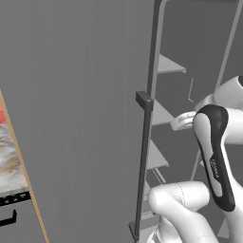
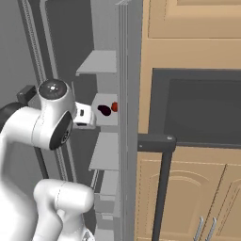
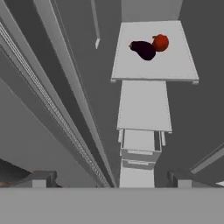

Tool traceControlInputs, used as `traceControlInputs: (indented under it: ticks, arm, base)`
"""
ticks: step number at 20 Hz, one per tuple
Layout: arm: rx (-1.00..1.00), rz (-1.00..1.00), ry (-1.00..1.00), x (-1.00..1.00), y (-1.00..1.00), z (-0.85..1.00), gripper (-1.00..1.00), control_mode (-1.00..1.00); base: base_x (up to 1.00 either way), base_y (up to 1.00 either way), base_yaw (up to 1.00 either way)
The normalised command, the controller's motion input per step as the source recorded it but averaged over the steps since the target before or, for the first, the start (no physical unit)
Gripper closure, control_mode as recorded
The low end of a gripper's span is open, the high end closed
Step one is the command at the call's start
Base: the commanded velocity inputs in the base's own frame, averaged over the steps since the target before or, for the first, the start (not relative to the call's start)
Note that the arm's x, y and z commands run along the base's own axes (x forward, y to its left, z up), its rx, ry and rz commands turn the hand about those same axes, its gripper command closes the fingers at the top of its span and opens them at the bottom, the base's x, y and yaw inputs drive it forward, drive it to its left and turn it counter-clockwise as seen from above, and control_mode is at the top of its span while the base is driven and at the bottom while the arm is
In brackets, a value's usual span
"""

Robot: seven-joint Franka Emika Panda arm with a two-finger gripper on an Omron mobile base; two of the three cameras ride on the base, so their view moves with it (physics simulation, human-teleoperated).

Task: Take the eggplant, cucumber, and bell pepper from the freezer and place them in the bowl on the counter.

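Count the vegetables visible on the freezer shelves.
2. The eggplant and bell pepper lie side by side on one shelf, seemingly touching. A cucumber may be hidden elsewhere.

Both base views look forward from behind the arm, left and right, close on the open freezer (image 1: 85, 118) and sharing its inner shelves (image 2: 106, 150). The hand view looks along those shelves from nearby.
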Motion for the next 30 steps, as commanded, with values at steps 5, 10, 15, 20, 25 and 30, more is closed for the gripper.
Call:
traceControlInputs:
  ticks: [5, 10, 15, 20, 25, 30]
  arm:
    - [0.07, 0.00, -0.07, 0.30, 0.00, -0.07, -1.00, -1.00]
    - [0.07, 0.00, -0.04, 0.29, 0.00, 0.00, -1.00, -1.00]
    - [0.01, 0.00, 0.00, 0.39, 0.00, 0.00, -1.00, -1.00]
    - [0.00, 0.00, 0.00, 0.36, 0.00, 0.00, -1.00, -1.00]
    - [0.00, 0.00, 0.00, 0.40, 0.00, -0.01, -1.00, -1.00]
    - [0.00, 0.00, 0.00, 0.28, -0.11, -0.11, -1.00, -1.00]
  base:
    - [0.00, 0.00, 0.00]
    - [0.00, 0.00, 0.00]
    - [0.00, 0.00, 0.00]
    - [0.00, 0.00, 0.00]
    - [0.00, 0.00, 0.00]
    - [0.00, 0.00, 0.00]
